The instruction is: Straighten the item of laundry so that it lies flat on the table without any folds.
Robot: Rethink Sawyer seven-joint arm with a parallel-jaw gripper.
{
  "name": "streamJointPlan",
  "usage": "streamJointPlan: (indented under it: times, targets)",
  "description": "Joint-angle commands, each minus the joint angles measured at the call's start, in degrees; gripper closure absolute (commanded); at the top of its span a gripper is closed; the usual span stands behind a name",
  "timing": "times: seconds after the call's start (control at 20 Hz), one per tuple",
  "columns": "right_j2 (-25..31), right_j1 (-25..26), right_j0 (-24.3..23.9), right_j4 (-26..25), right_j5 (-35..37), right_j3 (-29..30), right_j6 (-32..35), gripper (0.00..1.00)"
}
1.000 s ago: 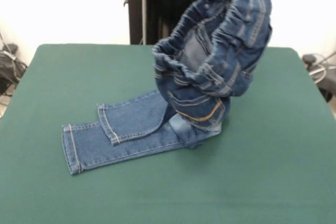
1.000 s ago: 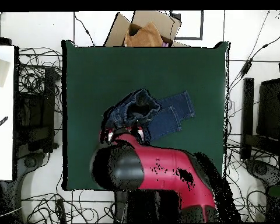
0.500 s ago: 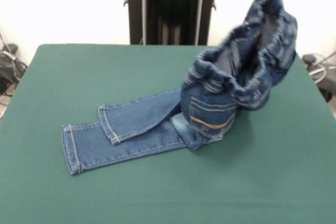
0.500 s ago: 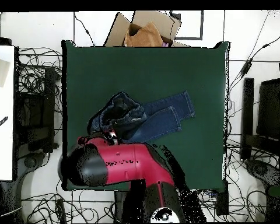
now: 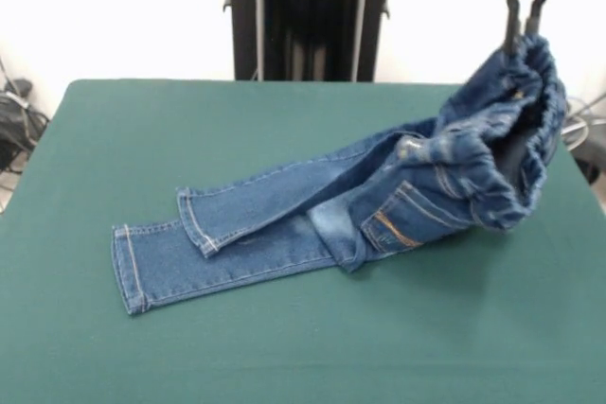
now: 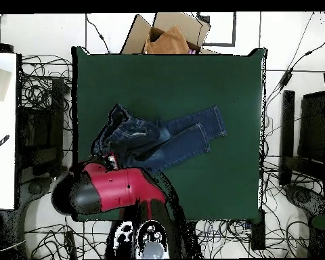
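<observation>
Front view: gripper (image 5: 523, 37) at 1 o'clock was pinched on the jeans (image 5: 379, 210) waistband, lifted.
Advice: you needed to pull toward 3 o'clock, lowering it flat onto the table (image 5: 284, 347).

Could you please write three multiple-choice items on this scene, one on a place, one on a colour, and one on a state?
1. Where on the jeans does the gripper hold?
A. at a leg cuff
B. at the gathered waistband
C. at the knee

2. What colour is the table?
A. dark green
B. white
C. red

3. How do the jeans lie now?
A. wholly flat on the table
B. legs on the table, waist end raised
C. hanging wholly clear of the table

Answers:
1. B, since in the front view the gripper's tips meet the elastic waistband at the garment's highest point.
2. A, since both views show a dark green cover.
3. B, since the two cuffs and legs rest on the cloth while the waist end hangs up from the gripper.
</observation>
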Motion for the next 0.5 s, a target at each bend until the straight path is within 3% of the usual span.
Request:
streamJointPlan:
  times: [0.05, 0.5]
  targets:
    - [-7.7, 8.2, 8.2, 6.5, -3.8, -3.4, 22.6, 1.0]
    - [-12.5, 11.1, 18.2, 14.7, -1.0, -8.3, 26.6, 1.0]
